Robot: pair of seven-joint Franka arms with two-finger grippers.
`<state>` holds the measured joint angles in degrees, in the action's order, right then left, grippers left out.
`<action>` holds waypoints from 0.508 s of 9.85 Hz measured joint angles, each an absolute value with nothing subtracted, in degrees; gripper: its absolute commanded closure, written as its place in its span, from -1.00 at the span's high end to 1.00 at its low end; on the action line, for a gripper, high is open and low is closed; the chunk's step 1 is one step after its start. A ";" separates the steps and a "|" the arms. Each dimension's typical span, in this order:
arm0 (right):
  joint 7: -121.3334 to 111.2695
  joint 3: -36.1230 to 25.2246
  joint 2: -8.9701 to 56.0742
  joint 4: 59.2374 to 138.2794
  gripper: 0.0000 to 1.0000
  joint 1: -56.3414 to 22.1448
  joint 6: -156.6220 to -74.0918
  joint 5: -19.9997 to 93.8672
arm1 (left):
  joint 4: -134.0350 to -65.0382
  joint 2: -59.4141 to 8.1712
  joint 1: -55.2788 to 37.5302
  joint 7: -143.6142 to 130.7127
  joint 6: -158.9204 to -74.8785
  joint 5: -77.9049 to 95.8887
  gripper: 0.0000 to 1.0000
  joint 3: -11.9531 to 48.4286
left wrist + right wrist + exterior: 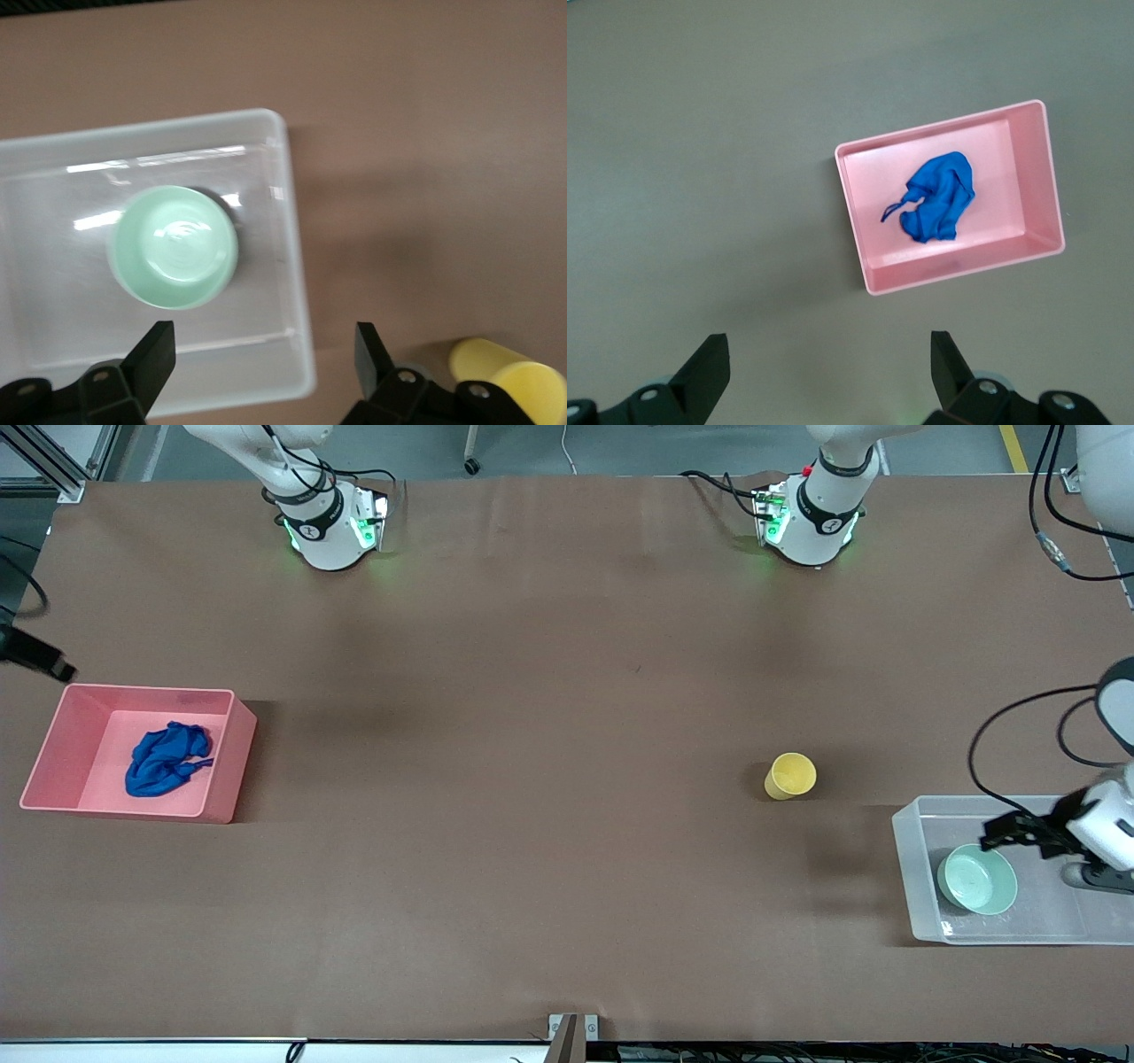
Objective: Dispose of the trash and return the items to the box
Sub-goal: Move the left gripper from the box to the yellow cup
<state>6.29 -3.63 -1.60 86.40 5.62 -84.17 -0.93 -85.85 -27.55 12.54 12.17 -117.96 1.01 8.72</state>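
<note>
The blue wad lies inside the pink bin; both also show in the right wrist view, the wad in the bin. The mint-green bowl sits in the clear box at the left arm's end of the table. The yellow cup stands on the table beside the box, toward the middle. My left gripper is open and empty above the box next to the bowl; its wrist view shows the gripper, bowl, box wall and cup. My right gripper is open and empty, high over bare table.
The brown table stretches wide between the pink bin at the right arm's end and the clear box. The two arm bases stand along the table's edge. Black cables hang over the box.
</note>
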 measured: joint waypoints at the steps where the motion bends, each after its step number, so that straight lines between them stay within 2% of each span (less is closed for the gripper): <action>1: 6.25 -3.62 -2.79 86.51 1.00 5.57 -83.14 -0.93 | -89.26 -25.98 12.39 9.19 -117.96 1.01 0.80 10.54; 5: 0.52 -3.82 -2.45 85.39 1.00 5.46 -83.76 -0.94 | -101.04 -22.24 12.23 2.97 -119.77 1.01 0.76 16.00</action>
